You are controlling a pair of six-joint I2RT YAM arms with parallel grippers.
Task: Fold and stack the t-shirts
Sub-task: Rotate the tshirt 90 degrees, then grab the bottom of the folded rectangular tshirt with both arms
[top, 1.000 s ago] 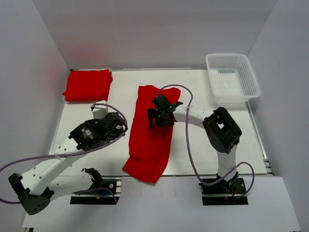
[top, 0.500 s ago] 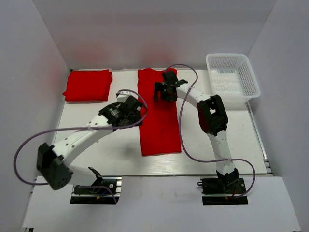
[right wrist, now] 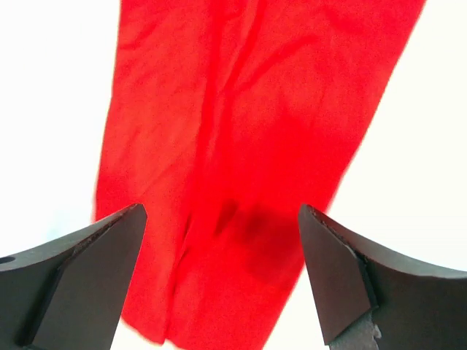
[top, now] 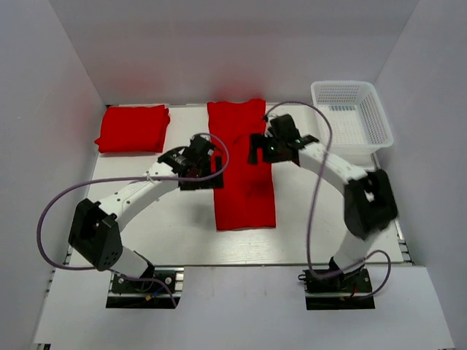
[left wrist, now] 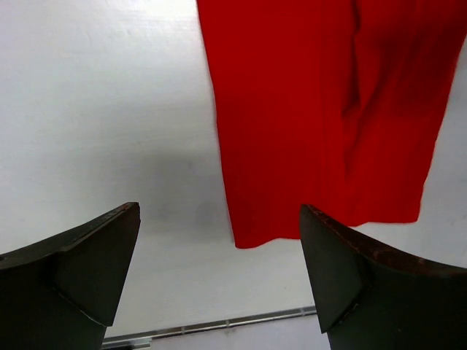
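One red t-shirt [top: 244,197] lies flat as a long narrow strip down the middle of the table, from the back edge toward the front. A second red t-shirt [top: 133,128] sits folded at the back left. My left gripper [top: 206,162] hovers open at the strip's left edge; in the left wrist view the left gripper [left wrist: 219,211] is empty over bare table beside the shirt's [left wrist: 314,109] near corner. My right gripper [top: 260,150] hovers open over the strip's right side, and in the right wrist view the right gripper [right wrist: 222,210] is empty above the shirt [right wrist: 248,109].
A white mesh basket [top: 352,117] stands at the back right corner. White walls close in the table at the left, back and right. A metal rail [left wrist: 211,324] runs along the table's front edge.
The long shirt, which hung over the front edge, now lies straight and further back on the table. Both grippers have drawn closer together at its sides, staying open.
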